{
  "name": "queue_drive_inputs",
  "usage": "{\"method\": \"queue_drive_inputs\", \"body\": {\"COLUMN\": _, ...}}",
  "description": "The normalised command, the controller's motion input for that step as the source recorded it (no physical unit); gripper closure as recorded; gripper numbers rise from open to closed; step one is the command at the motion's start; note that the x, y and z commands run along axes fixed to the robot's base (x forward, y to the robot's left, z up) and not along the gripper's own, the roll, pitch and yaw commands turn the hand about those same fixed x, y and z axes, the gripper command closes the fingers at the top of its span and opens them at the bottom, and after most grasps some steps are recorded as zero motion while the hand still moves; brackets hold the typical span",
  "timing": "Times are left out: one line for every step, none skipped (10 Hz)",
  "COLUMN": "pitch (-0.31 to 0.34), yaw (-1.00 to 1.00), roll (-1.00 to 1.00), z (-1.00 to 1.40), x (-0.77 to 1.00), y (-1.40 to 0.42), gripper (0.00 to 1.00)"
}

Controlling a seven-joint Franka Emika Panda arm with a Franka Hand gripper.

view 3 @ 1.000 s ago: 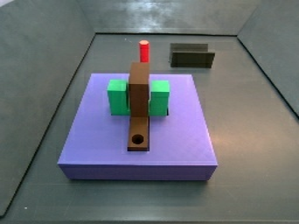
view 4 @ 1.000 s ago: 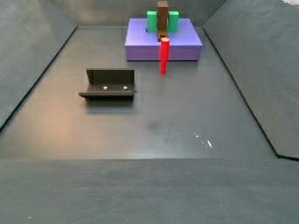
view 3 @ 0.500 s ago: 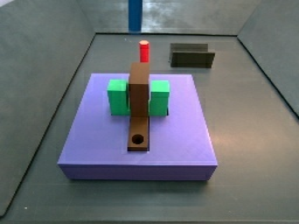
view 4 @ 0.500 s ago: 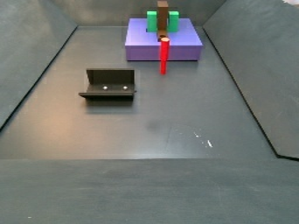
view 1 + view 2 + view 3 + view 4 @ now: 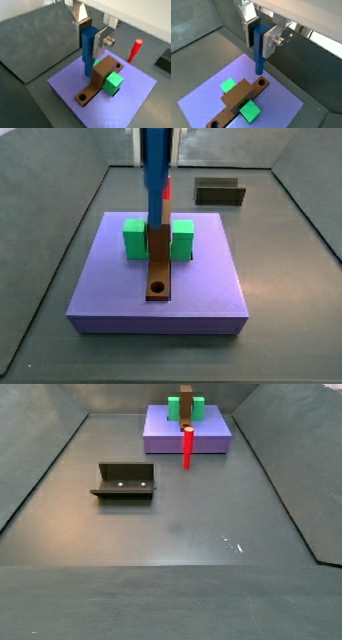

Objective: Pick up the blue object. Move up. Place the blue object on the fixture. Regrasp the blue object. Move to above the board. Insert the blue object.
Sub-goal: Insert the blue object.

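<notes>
My gripper (image 5: 92, 34) is shut on the blue object (image 5: 89, 50), a slim blue peg that hangs upright from the fingers (image 5: 273, 37) in both wrist views. It hangs above the purple board (image 5: 284, 105), its lower tip over the near end of the brown bar (image 5: 238, 102). In a side view the peg (image 5: 158, 178) reaches down from the top edge to just above the bar (image 5: 160, 258), between the green blocks (image 5: 135, 238). The bar's round hole (image 5: 159, 288) is at its near end. The fixture (image 5: 219, 192) stands apart, also in a side view (image 5: 124, 481).
A red upright peg (image 5: 166, 192) stands on the floor just behind the board, partly hidden by the blue peg; it also shows in a side view (image 5: 187, 446). Grey walls enclose the floor.
The blue peg has come down into a side view: absent a second ago, a short stub at the top edge half a second ago, now hanging low over the board.
</notes>
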Motion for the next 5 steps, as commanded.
{"method": "queue_drive_inputs", "body": {"pitch": -0.060, "yaw": 0.00, "roll": 0.00, "z": -0.81, "x": 0.00, "y": -0.20, "gripper": 1.00}}
{"method": "queue_drive_inputs", "body": {"pitch": -0.050, "yaw": 0.00, "roll": 0.00, "z": -0.69, "x": 0.00, "y": -0.29, "gripper": 1.00}}
{"method": "queue_drive_inputs", "body": {"pitch": -0.001, "yaw": 0.00, "roll": 0.01, "z": -0.63, "x": 0.00, "y": -0.24, "gripper": 1.00}}
{"method": "queue_drive_inputs", "body": {"pitch": 0.000, "yaw": 0.00, "roll": 0.00, "z": -0.64, "x": 0.00, "y": -0.10, "gripper": 1.00}}
{"method": "queue_drive_inputs", "body": {"pitch": 0.000, "yaw": -0.02, "roll": 0.02, "z": -0.59, "x": 0.00, "y": -0.04, "gripper": 1.00}}
